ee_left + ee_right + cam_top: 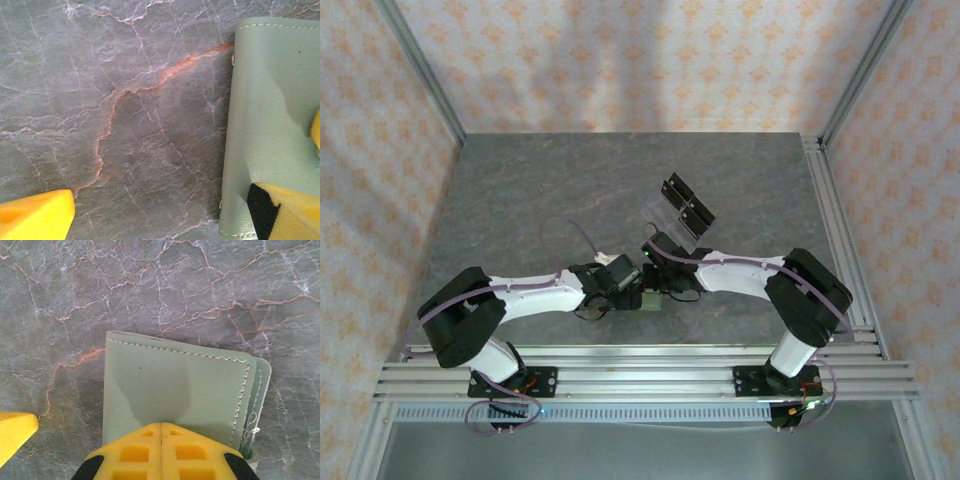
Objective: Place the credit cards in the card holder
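Note:
The card holder (175, 385) is a sage-green wallet lying closed and flat on the stone table, near the front middle in the top view (651, 299). My right gripper (161, 426) is shut, and its joined yellow fingertips are over the wallet's middle with nothing between them. My left gripper (162, 195) is open and low over the table just left of the wallet (270, 115). Its right finger (295, 210) overlaps the wallet's corner and its left finger (35, 215) stands over bare stone. The credit cards are out of view.
A clear acrylic rack with black pieces (682, 208) stands behind the wallet, towards the middle right. Both arms meet over the wallet (640, 285). Aluminium rails (640, 375) run along the near edge, and patterned walls close in the other sides.

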`<state>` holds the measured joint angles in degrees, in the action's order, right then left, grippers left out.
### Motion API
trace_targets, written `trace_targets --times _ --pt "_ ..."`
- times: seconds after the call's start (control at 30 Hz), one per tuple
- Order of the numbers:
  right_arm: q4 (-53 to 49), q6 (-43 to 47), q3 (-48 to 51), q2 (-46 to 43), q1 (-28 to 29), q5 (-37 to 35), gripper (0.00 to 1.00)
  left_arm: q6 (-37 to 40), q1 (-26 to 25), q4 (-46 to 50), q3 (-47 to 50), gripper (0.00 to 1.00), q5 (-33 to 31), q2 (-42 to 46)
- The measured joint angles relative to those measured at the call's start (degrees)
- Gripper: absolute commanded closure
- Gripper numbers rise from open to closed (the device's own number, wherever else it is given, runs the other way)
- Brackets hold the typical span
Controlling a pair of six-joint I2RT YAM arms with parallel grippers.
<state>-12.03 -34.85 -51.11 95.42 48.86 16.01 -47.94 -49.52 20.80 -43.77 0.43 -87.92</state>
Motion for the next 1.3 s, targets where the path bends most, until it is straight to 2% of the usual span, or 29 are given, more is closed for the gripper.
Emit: trace_targets --times 0.37,0.9,1.3 --pt "5.38 0.39 3.91 -1.44 2.89 -5.53 1.0 -0.04 -0.02 0.02 0.0 0.09 -0.02 0.0" --pt "15.28 -2.1 9.16 -0.26 4.28 -9.18 1.0 -0.59 0.0 0.2 0.0 0.09 -0.46 0.0" --pt "15.34 -3.28 10.88 -3.37 5.07 -11.61 1.0 -0.59 -0.02 0.13 0.0 0.09 -0.46 0.02"
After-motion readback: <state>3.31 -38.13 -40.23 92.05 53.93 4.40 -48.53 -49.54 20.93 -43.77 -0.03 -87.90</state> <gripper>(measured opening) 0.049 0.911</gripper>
